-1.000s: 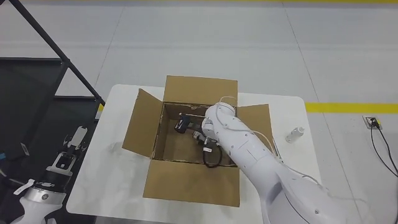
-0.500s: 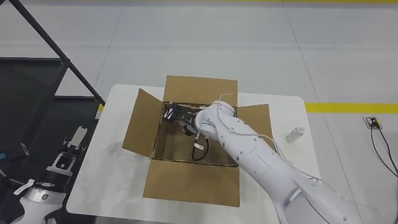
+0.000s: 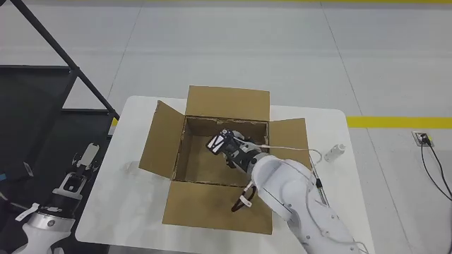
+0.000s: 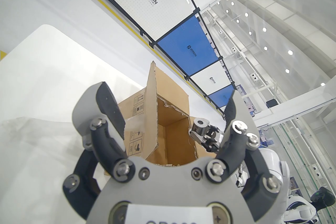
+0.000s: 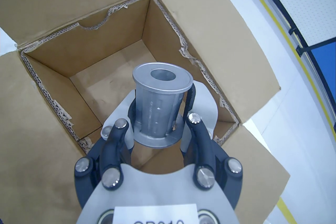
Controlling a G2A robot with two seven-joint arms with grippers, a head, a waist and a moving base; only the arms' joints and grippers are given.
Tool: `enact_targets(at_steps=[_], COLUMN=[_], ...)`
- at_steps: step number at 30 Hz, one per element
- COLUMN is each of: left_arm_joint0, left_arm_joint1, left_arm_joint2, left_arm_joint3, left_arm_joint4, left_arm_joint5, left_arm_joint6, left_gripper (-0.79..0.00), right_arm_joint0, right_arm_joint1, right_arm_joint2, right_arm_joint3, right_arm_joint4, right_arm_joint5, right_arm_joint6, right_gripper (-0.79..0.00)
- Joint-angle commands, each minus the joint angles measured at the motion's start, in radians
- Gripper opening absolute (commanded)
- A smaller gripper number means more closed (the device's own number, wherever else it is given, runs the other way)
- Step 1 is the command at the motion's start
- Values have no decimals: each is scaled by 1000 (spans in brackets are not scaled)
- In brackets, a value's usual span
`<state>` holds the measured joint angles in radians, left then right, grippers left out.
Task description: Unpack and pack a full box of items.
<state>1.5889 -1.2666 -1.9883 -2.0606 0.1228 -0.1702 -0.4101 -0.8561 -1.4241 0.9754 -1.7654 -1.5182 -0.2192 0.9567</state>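
An open cardboard box (image 3: 219,208) stands in the middle of the white table (image 3: 134,204) with all flaps folded out. My right gripper (image 3: 224,143) hangs over the box's opening, shut on a grey metal flanged cylinder (image 5: 157,109). The cylinder stands upright between the fingers (image 5: 191,93), hollow end up. Below it the box (image 5: 110,33) shows a bare cardboard floor. My left gripper (image 4: 169,100) is open with nothing in it, low beside the table's left edge (image 3: 86,155), facing the box (image 4: 172,125) and the held cylinder (image 4: 203,130).
A small white bottle (image 3: 335,152) stands on the table right of the box. Crumpled clear plastic (image 4: 31,146) lies on the table near the box's left flap (image 3: 157,141). A black frame (image 3: 49,42) rises at the left.
My right gripper has come away from the box's back-left corner toward the middle and risen, with the metal cylinder in it. The left arm has stayed still.
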Motion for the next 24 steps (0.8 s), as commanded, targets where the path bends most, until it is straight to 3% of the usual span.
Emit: enact_targets(at_steps=[1,15,19,24], left_arm_joint0=[0,0,0,0], left_arm_joint1=[0,0,0,0], left_arm_joint2=[0,0,0,0], left_arm_joint3=[0,0,0,0], left_arm_joint4=[0,0,0,0], left_arm_joint5=[0,0,0,0], left_arm_joint6=[0,0,0,0], left_gripper=[0,0,0,0], right_arm_joint0=[-1,-14,-74,-257], right_arm_joint1=[0,1,14,48], right_arm_joint2=[0,12,120,344], right_arm_joint3=[1,-13,-92,-231], right_arm_joint4=[1,13,108,223], right_arm_joint5=[2,1,-27,-132], right_arm_joint6=[22,-17,-141,-338], right_gripper=[-785,-785,-785,-785])
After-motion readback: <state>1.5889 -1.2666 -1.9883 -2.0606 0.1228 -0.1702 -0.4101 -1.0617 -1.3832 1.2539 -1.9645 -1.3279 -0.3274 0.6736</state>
